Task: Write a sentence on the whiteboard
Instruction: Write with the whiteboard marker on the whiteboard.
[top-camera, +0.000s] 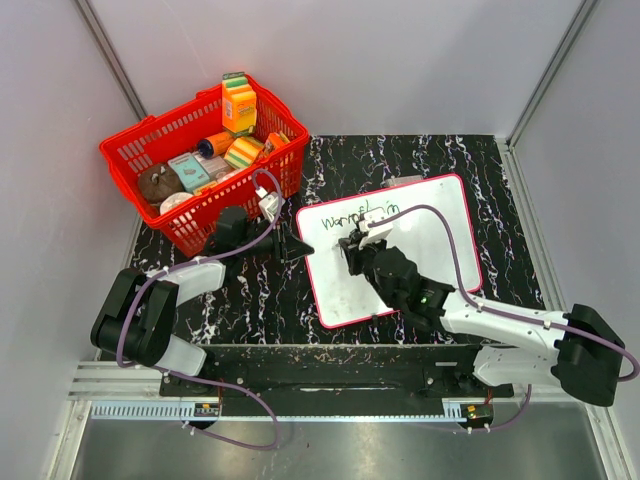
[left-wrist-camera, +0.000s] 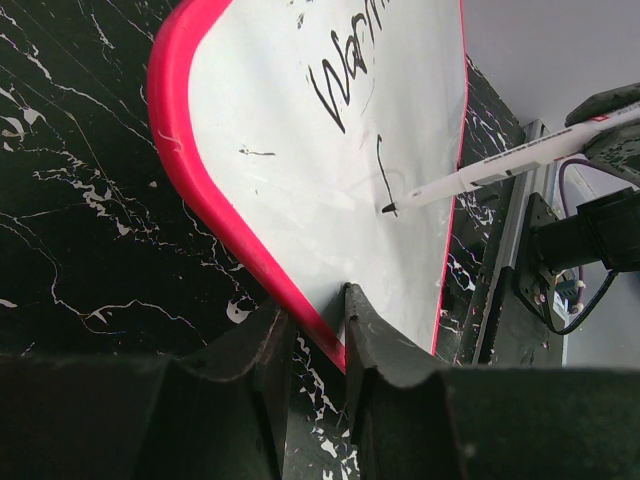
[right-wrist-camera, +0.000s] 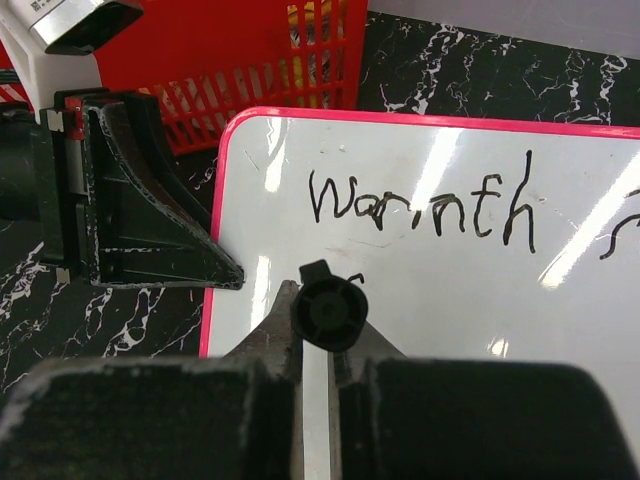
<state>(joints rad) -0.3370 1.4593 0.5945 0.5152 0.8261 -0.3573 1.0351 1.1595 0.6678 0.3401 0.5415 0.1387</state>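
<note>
Your whiteboard (top-camera: 335, 285) is held tilted over the black marbled table (top-camera: 250, 300), a little right of the middle. It is turned so that its long sides run at a slant to the table's near edge.

Your left end effector (left-wrist-camera: 315, 320) pinches the pink frame on the board's left side, and the rim runs between the two dark fingers.

Your right end effector (right-wrist-camera: 315, 300) is clamped on a marker (left-wrist-camera: 500, 170), reaching over the board from the table's near right side. In the right wrist view you look straight down on the marker's round black end between the fingers. The left wrist view shows the marker's dark tip touching the white surface at the foot of a short curved stroke (left-wrist-camera: 382, 165).

Above that stroke the word "Warmth" (right-wrist-camera: 420, 205) is written in black. More strokes follow toward the board's right side, but you cannot read them.

A red basket (top-camera: 200, 215) filled with packets and boxes stands at the table's far left corner, just beside the board's far left corner.
</note>
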